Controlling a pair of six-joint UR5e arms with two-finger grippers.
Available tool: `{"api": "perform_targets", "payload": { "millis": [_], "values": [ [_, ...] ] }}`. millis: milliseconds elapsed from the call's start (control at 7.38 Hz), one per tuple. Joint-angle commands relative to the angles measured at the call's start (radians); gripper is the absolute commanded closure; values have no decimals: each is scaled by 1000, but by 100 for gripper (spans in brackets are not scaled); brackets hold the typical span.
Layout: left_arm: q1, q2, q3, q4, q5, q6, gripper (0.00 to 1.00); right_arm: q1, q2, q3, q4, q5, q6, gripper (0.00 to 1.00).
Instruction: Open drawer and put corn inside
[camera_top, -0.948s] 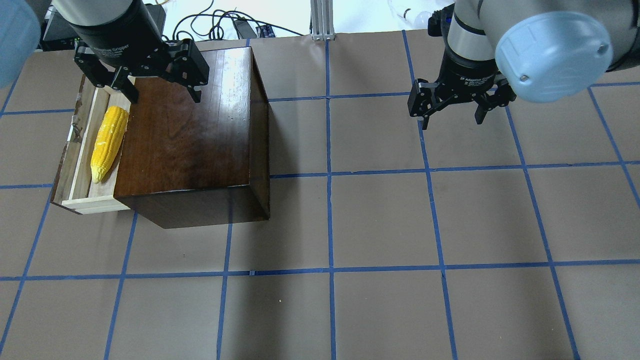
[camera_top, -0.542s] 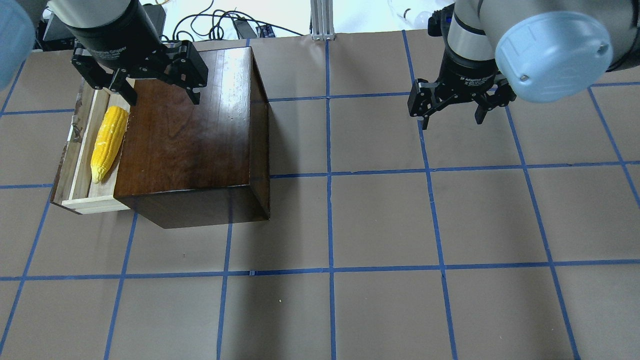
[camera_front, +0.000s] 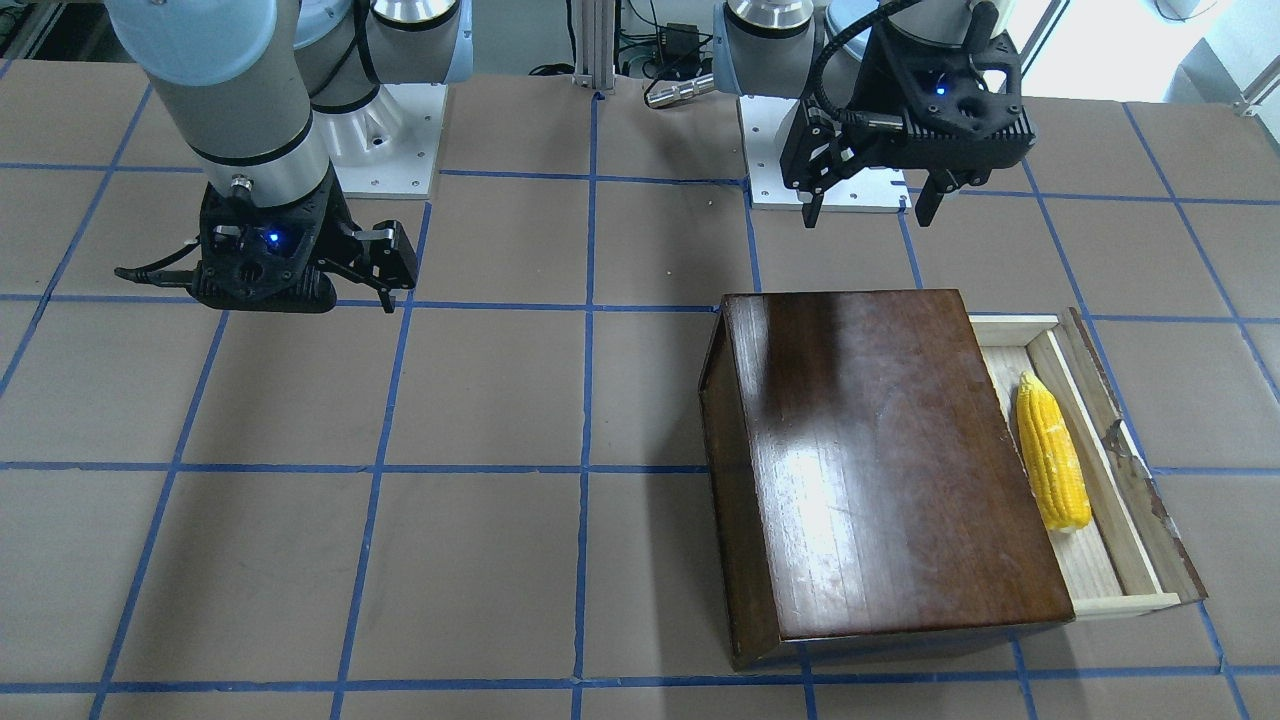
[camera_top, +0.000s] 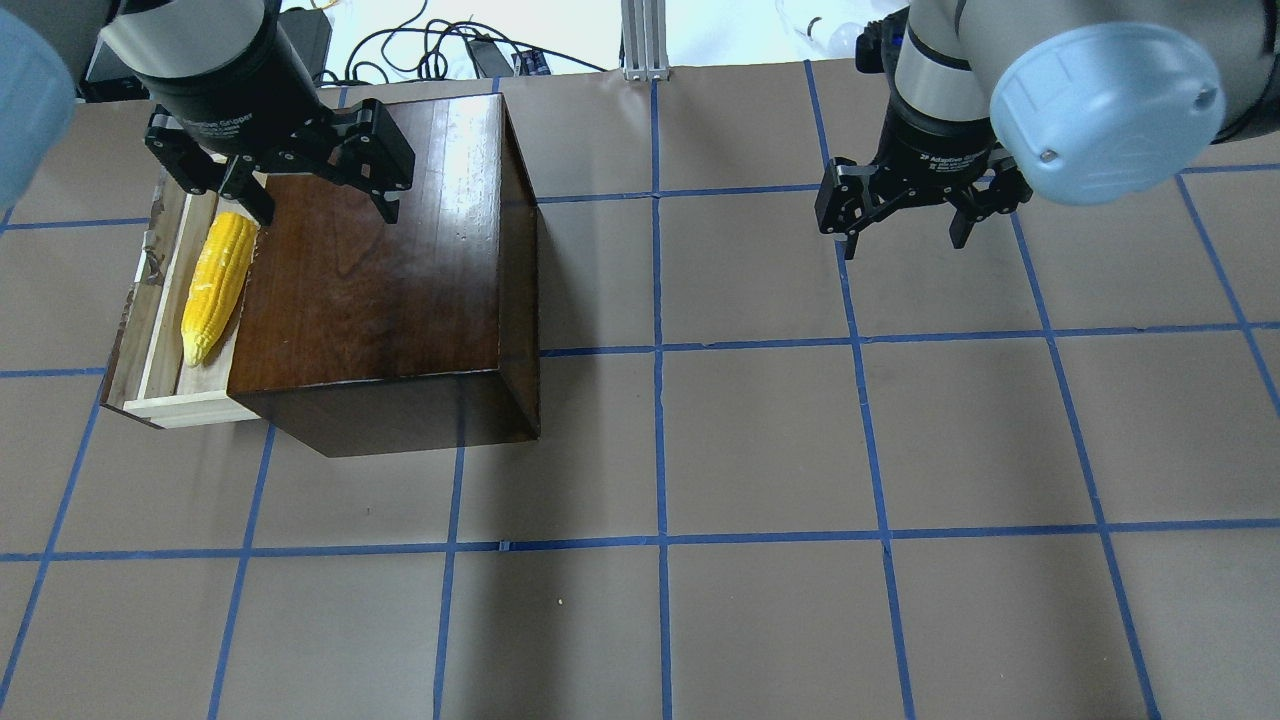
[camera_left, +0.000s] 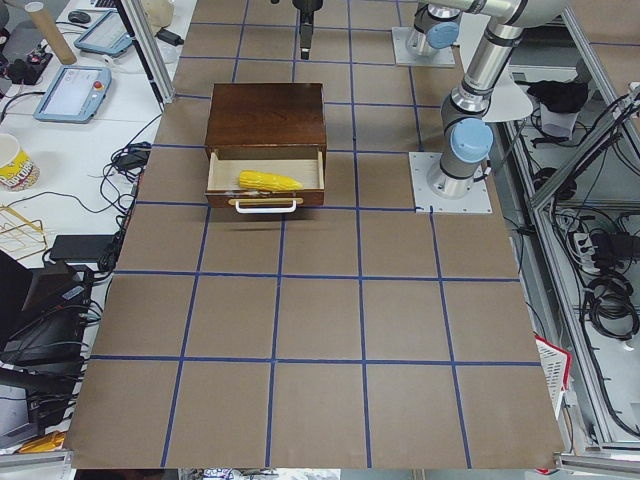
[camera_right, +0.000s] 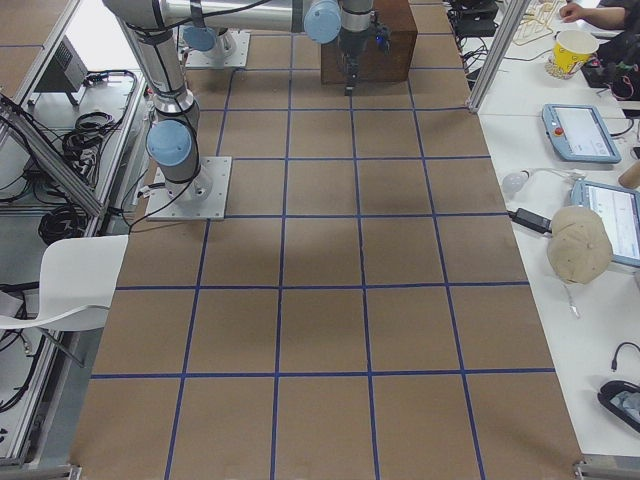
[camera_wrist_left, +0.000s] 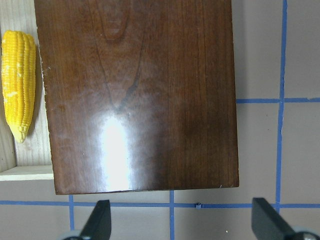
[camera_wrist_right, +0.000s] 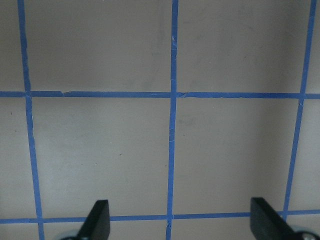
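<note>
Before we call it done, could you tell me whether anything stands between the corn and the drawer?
Nothing visible does: the corn lies inside the open drawer, and the left gripper is open and empty.

Light is bright and even from overhead on my feeds. The glossy box (camera_wrist_left: 165, 75) throws a white glare patch in the left wrist view, the corn (camera_wrist_left: 19, 82) small highlights. Soft shadows lie on the table (camera_top: 760, 440) beside it. Everything reads sharp.
</note>
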Motion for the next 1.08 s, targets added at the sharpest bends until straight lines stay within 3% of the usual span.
{"api": "perform_targets", "payload": {
  "millis": [0, 948],
  "values": [
    [8, -25, -4, 124, -10, 4, 0, 0, 0, 0, 0, 0, 0, 0],
    [8, -24, 4, 88, -13, 4, 0, 0, 0, 0, 0, 0, 0, 0]
  ]
}}
